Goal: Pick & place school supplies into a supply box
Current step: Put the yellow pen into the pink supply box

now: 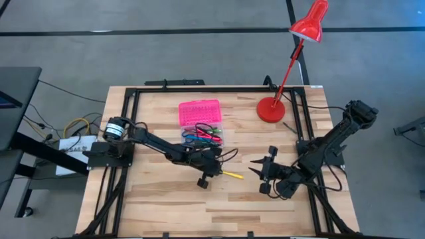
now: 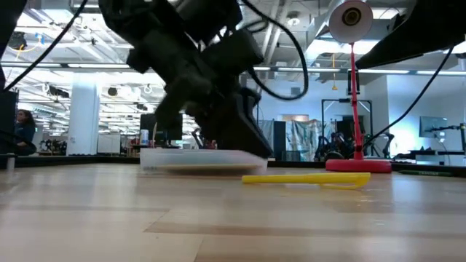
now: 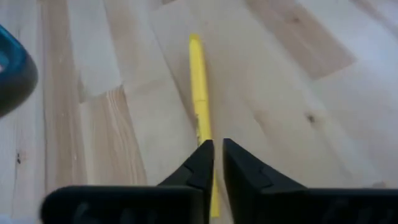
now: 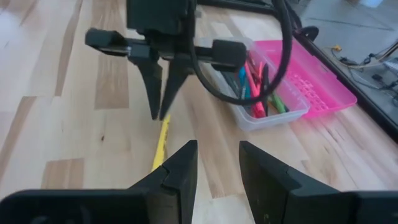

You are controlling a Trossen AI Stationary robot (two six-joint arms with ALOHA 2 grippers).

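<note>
A yellow pen (image 1: 232, 174) lies flat on the wooden table, right of the supply box. The box's clear base (image 1: 207, 136) holds several coloured pens and markers, and its pink lid (image 1: 199, 111) lies open on the far side. My left gripper (image 3: 217, 149) slants down over the pen's left end (image 4: 164, 122), its fingers only a narrow gap apart. My right gripper (image 4: 217, 162) hovers open above the table, right of the pen (image 4: 160, 140), with nothing between its fingers. My left gripper has its two fingertips (image 3: 200, 155) above the yellow pen's left end (image 3: 214, 193), coming down at a slant and pointing along the pen. The pen rests flat on the table (image 2: 306, 177). The tips do not touch it.
A red desk lamp stands with its round base (image 1: 271, 109) at the table's far right, its head reaching beyond the far edge. A black frame (image 1: 199, 88) runs around the tabletop. A teal rounded thing (image 3: 12, 68) shows at the edge of the left wrist view.
</note>
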